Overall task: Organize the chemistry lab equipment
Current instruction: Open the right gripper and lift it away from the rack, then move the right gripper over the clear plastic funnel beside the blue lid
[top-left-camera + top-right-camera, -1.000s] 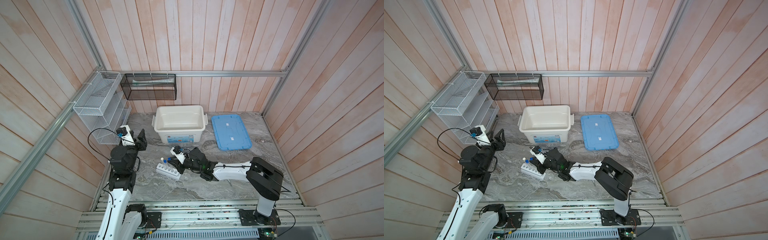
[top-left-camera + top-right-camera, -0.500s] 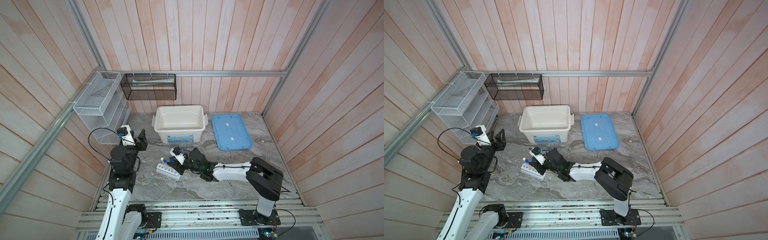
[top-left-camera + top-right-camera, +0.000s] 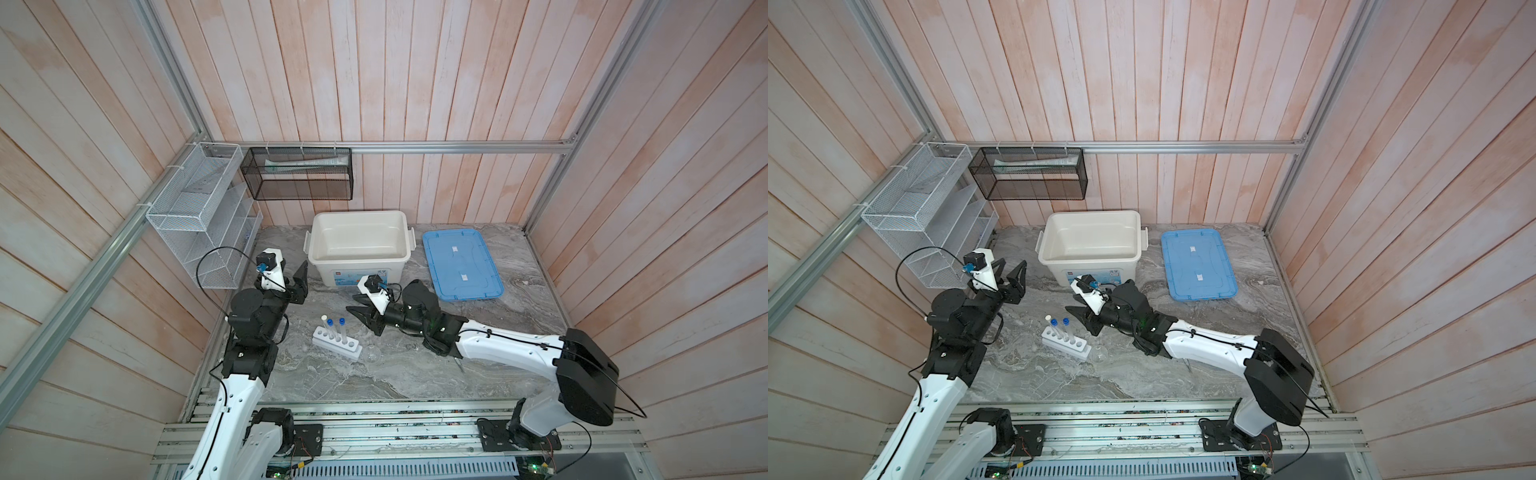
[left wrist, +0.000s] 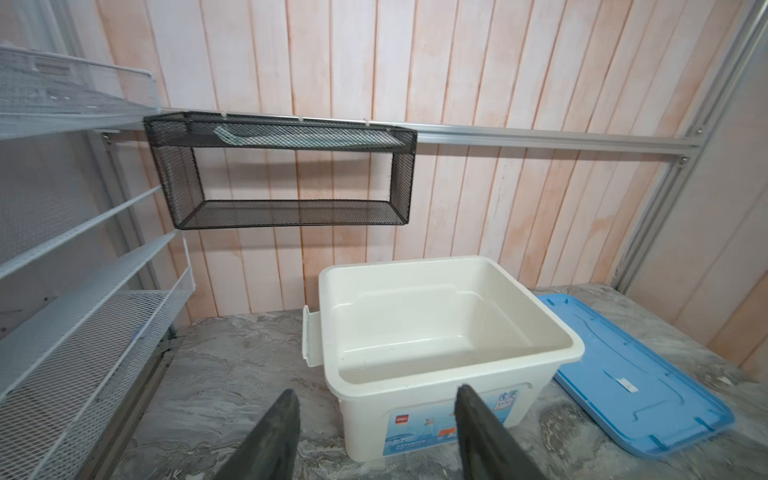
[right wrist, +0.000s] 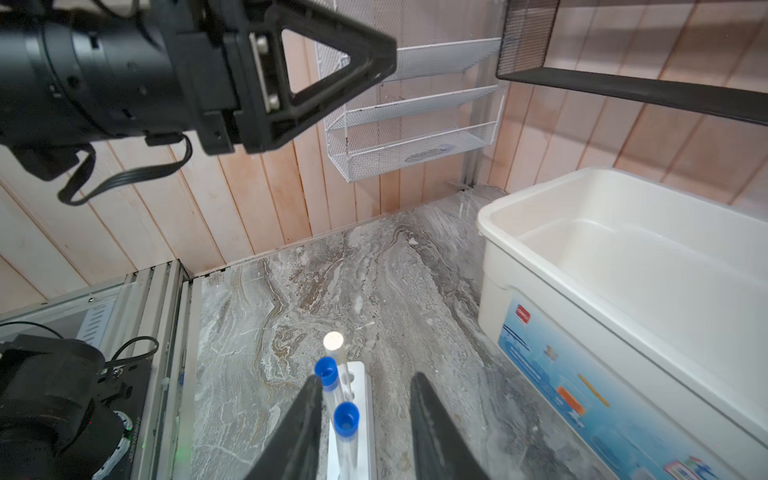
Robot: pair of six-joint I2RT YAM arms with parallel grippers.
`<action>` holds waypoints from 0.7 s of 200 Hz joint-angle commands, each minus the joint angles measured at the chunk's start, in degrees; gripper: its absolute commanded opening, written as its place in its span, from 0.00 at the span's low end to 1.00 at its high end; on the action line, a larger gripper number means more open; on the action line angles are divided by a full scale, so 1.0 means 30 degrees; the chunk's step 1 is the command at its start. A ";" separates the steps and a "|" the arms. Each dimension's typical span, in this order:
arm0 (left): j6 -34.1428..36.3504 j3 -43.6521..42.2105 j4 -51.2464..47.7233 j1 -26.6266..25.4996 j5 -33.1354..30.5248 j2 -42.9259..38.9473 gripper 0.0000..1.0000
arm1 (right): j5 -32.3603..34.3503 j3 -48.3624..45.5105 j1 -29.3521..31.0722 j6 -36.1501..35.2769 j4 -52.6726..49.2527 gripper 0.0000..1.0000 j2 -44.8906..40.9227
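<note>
Your right gripper [image 5: 365, 378] is released and empty. The rack [image 3: 351, 348] looks light, its tubes [image 3: 341, 330] fragile, so grasp its short end.

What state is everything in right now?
White-cap tube, upright in rack.
Blue-cap tubes, both upright in rack.
Flask, loose on table beside rack.
Spatula, on table, mostly hidden under right arm.
Bin, open, empty.
Lid, off, flat on table.
Left gripper, open, empty.
Right gripper, open, empty, beside tubes.
</note>
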 commanded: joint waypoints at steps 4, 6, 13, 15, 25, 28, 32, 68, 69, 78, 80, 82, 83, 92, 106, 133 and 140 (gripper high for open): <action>0.0873 0.1528 -0.1161 -0.1765 -0.0626 0.1265 0.61 | 0.1779 0.1447 -0.1329 0.0610 -0.5414 0.38 -0.1925; 0.0959 0.1642 -0.1195 -0.1907 -0.0688 0.1393 0.61 | 0.2044 0.1563 -0.1447 0.0583 -0.5959 0.39 -0.2187; 0.1285 0.2173 -0.1390 -0.2447 -0.0959 0.1904 0.61 | 0.2597 0.1754 -0.1731 0.0579 -0.7156 0.39 -0.2830; 0.1347 0.2323 -0.1450 -0.2553 -0.1057 0.2080 0.61 | 0.2639 0.1765 -0.1788 0.0579 -0.7321 0.39 -0.2919; 0.1380 0.3242 -0.1776 -0.2777 -0.1091 0.2987 0.62 | 0.3570 0.1828 -0.2335 0.0662 -0.8831 0.40 -0.3956; 0.1356 0.3540 -0.1909 -0.2800 -0.0898 0.3316 0.62 | 0.3723 0.1797 -0.2443 0.0746 -0.9074 0.40 -0.4160; 0.1296 0.3973 -0.2063 -0.2787 -0.0695 0.3714 0.62 | 0.4060 0.1763 -0.2778 0.0927 -0.9632 0.41 -0.4596; 0.0521 0.5966 -0.1722 -0.2774 0.2557 0.6364 0.63 | 0.4546 0.1074 -0.5509 0.2621 -1.3411 0.43 -0.6508; 0.0495 0.5986 -0.1689 -0.2774 0.2643 0.6400 0.63 | 0.4565 0.1044 -0.5537 0.2655 -1.3495 0.43 -0.6530; 0.0354 0.6081 -0.1418 -0.2774 0.3164 0.6734 0.63 | 0.4848 0.0877 -0.5885 0.2918 -1.4106 0.43 -0.6617; 0.0331 0.6083 -0.1376 -0.2774 0.3226 0.6796 0.63 | 0.5042 0.0749 -0.5942 0.3010 -1.4282 0.43 -0.6659; 0.0281 0.6106 -0.1329 -0.2774 0.3285 0.6862 0.63 | 0.5189 0.0670 -0.6026 0.3084 -1.4370 0.43 -0.6667; 0.0273 0.6115 -0.1302 -0.2774 0.3300 0.6883 0.63 | 0.5253 0.0637 -0.6044 0.3120 -1.4414 0.43 -0.6668; 0.0214 0.6073 -0.1120 -0.2774 0.3293 0.7113 0.63 | 0.5571 0.0257 -0.6298 0.3340 -1.4626 0.43 -0.6699; 0.0093 0.5844 -0.0763 -0.2643 0.3287 0.7261 0.63 | 0.5473 -0.0278 -0.6737 0.3585 -1.4785 0.43 -0.6472; -0.0210 0.5356 -0.0387 -0.2069 0.3388 0.7233 0.63 | 0.5511 -0.0250 -0.7283 0.3565 -1.5586 0.46 -0.4696; -0.0365 0.5198 -0.0203 -0.1830 0.3445 0.7162 0.63 | 0.5678 -0.0196 -0.7349 0.3719 -1.5629 0.47 -0.4283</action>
